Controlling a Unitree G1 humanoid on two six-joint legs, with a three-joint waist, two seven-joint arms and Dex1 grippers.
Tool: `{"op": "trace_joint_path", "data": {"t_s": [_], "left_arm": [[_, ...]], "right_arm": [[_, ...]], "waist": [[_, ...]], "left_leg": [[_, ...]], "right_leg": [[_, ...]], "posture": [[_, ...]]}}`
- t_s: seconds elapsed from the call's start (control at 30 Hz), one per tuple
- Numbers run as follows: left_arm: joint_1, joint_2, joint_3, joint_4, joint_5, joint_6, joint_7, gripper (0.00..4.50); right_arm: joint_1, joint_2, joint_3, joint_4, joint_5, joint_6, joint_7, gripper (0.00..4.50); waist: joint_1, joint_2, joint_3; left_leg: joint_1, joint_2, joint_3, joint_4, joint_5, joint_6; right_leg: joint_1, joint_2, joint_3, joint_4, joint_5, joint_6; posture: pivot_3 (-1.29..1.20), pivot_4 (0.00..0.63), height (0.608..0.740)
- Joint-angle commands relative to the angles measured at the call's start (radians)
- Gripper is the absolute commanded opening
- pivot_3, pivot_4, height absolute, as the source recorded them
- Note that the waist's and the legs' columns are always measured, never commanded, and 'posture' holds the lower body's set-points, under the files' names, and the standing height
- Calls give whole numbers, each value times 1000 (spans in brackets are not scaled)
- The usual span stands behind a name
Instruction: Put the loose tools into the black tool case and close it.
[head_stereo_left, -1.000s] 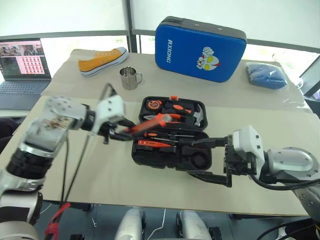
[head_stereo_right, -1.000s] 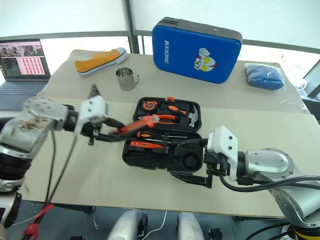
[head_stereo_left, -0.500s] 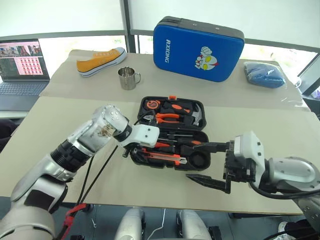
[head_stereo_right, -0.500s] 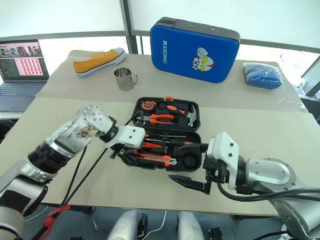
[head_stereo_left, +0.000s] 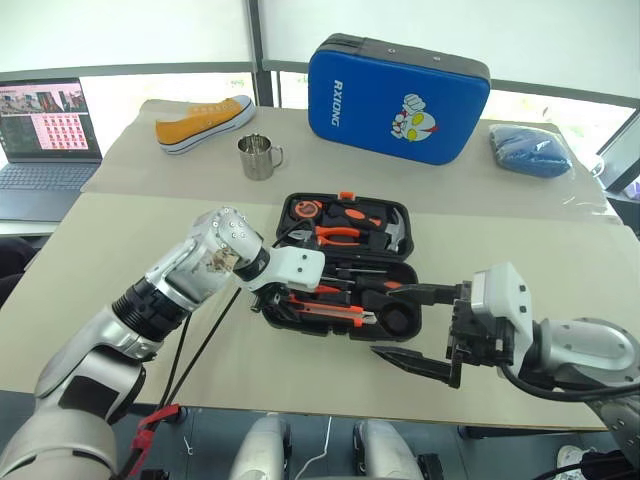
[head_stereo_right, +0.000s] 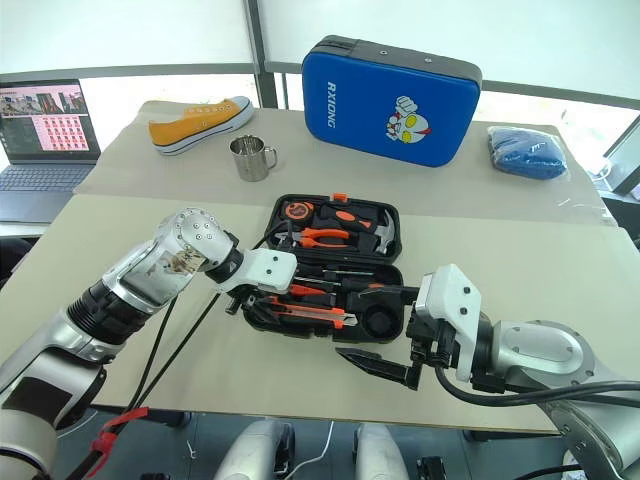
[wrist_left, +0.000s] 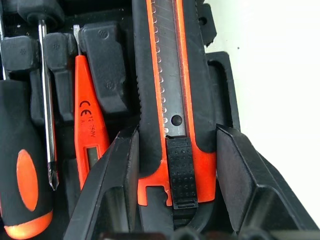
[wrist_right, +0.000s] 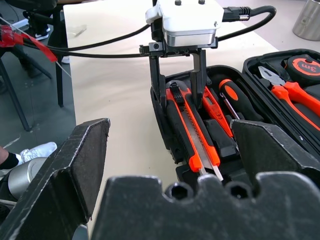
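Left hand (wrist_left: 172, 165) straddles utility knife (wrist_left: 170, 95), fingers (wrist_left: 117, 175) closed against its sides, knife lying in near-edge slot of open black tool case (head_stereo_left: 395, 330) on worktop (head_stereo_left: 120, 260). Right hand (head_stereo_left: 405, 325) spread wide, empty, beside case.

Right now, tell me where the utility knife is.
The utility knife lies in the front edge slot of the open black tool case, beside the orange tester screwdriver, with the left gripper straddling its end.

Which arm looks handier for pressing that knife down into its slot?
Left, probably. Its gripper already straddles the knife in the case, while the right gripper hangs open beside the case.
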Motion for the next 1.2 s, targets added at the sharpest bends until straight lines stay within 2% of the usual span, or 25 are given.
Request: {"op": "trace_joint_path", "data": {"t_s": [0.03, 0.1, 0.27, 0.33, 0.37, 0.4, 0.43, 0.57, 0.73, 0.87, 1.2], "left_arm": [[-18, -9, 66, -46, -51, 80, -8, 3742], [-37, -10, 104, -67, -88, 133, -13, 4474], [-70, 1, 166, -68, -160, 210, -33, 4474], [-61, 2, 161, -52, -146, 161, -16, 4474], [-51, 0, 153, -37, -130, 118, -3, 3951], [-41, -1, 145, -25, -116, 80, 6, 3796], [-31, -4, 138, -13, -109, 56, 11, 3343], [-13, -23, 135, 32, -107, 8, 23, 2061], [10, -17, 130, 55, -105, -39, 4, 90], [21, -20, 137, 55, -121, -68, -20, 37], [23, -24, 98, 90, -44, -127, -3, 37]], "right_arm": [[-24, 10, -7, -2, -3, -12, -14, 4500], [-23, 8, -15, -2, 6, -10, -10, 4500], [-14, 0, -20, 1, 7, -11, 5, 4500], [-22, -1, -15, 8, 3, -10, 6, 4500], [-28, 0, -13, 12, 3, -9, 6, 4500], [-33, 0, -11, 14, 2, -8, 4, 4500], [-35, 0, -9, 15, 1, -8, 3, 4500], [-37, 2, -6, 16, -2, -8, 0, 4500], [-37, 2, -10, 15, -1, -2, -12, 4500], [-42, 2, -5, 11, 1, 4, -22, 4500], [-60, 0, 0, 7, 17, 24, -36, 4500]], "waist": [[0, 0, 0], [-1, 0, 0], [-1, 0, 0], [-1, 0, 0], [-1, 0, 0], [-1, 0, 0], [-1, 0, 0], [0, 0, 0], [0, 0, 0], [0, 0, 0], [0, 0, 0]], "left_leg": [[0, 0, 0, 0, 0, 0], [-1, 0, 0, 0, 0, 0], [-1, 0, 0, 0, 0, 0], [-1, 0, 0, 0, 0, 0], [0, 0, 0, 0, 0, 0], [0, 0, 0, 0, 0, 0], [-1, 0, 0, 0, 0, 0], [-1, 0, 0, 0, 0, 0], [-1, 0, 0, 0, 0, 0], [-1, 0, 0, 0, 0, 0], [-1, 0, 0, 0, 0, 0]], "right_leg": [[0, 0, 0, 0, 0, 0], [-1, 0, 0, 0, 0, 0], [-1, 0, 0, 0, 0, 0], [-1, 0, 0, 0, 0, 0], [-1, 0, 0, 0, 0, 0], [-1, 0, 0, 0, 0, 0], [-1, 0, 0, 0, 0, 0], [-1, 0, 0, 0, 0, 0], [-1, 0, 0, 0, 0, 0], [-1, 0, 0, 0, 0, 0], [-1, 0, 0, 0, 0, 0]], "posture": [[0, 150, 739], [0, 150, 739], [0, 150, 739], [0, 150, 739], [0, 150, 739], [0, 150, 739], [0, 150, 739], [0, 150, 739], [0, 150, 739], [0, 150, 739], [0, 150, 739]]}}
